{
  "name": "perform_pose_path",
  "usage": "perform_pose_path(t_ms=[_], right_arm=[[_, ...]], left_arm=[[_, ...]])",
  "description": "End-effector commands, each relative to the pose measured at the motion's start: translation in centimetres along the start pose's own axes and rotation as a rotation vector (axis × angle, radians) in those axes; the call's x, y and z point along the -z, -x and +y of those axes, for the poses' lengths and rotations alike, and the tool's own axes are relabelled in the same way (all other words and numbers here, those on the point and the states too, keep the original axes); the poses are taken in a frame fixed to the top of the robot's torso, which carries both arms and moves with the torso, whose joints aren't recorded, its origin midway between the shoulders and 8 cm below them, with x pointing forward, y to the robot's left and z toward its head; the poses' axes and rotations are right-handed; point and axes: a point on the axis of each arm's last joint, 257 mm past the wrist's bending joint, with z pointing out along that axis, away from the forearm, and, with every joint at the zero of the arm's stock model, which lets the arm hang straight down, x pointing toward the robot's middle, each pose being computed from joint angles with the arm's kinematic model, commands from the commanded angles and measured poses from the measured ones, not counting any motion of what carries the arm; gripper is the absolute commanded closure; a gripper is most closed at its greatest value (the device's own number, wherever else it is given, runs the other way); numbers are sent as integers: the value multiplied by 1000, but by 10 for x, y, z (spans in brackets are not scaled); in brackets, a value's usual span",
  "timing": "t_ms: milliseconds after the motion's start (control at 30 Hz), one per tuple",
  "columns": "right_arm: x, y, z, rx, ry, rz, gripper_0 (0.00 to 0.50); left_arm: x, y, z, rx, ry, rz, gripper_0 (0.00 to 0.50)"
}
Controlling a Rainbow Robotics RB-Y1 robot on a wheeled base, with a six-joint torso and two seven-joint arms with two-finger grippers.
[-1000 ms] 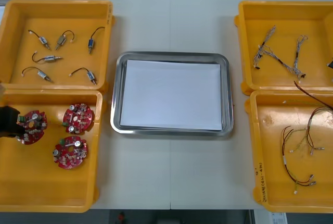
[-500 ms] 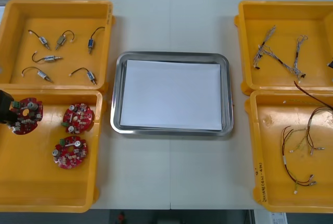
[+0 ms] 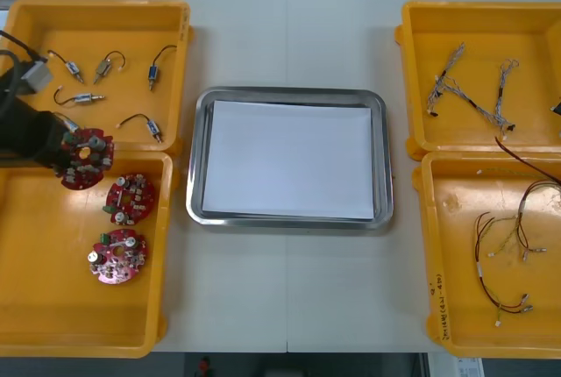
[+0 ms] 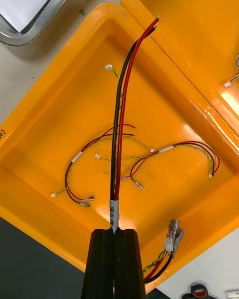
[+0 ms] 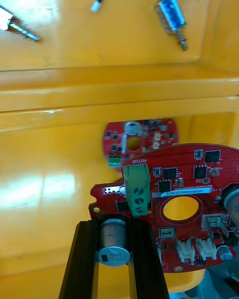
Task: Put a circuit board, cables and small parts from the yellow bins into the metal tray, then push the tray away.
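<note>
My left gripper (image 3: 63,151) is shut on a round red circuit board (image 3: 85,158), held over the wall between the two left yellow bins. In the left wrist view the fingers (image 5: 83,259) clamp a silver capacitor on that board (image 5: 184,207). Two more boards (image 3: 131,197) (image 3: 117,257) lie in the near-left bin (image 3: 53,307). The metal tray (image 3: 287,95), white inside, sits in the middle. My right gripper (image 4: 115,231) is shut on a black and red cable (image 4: 122,104) above the near-right bin (image 4: 164,79). That cable (image 3: 524,155) reaches in from the right edge of the front view.
The far-left bin (image 3: 96,13) holds several small metal parts (image 3: 151,127). The far-right bin (image 3: 473,22) holds twisted cables (image 3: 456,88). Red and yellow cables (image 3: 504,245) lie in the near-right bin (image 3: 456,245). Bare table surrounds the tray.
My left gripper has lifted the circuit board out of the near-left bin and carried it away from me and to the right, up to the wall between the left bins.
</note>
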Motion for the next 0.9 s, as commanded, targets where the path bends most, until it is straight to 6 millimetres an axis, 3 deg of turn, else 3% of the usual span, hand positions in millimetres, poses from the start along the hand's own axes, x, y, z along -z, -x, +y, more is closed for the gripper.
perform_pose_path(t_ms=[33,500,900], right_arm=[[4,8,3,38,-14,-20,500],[4,8,0,36,-24,-18,500],[4,8,-2,33,-31,-19,500]], left_arm=[[5,23,-47,1,-16,-39,500],[-17,32,-147,-150,-63,-6,499],[-60,29,-193,-197,-84,28,498]])
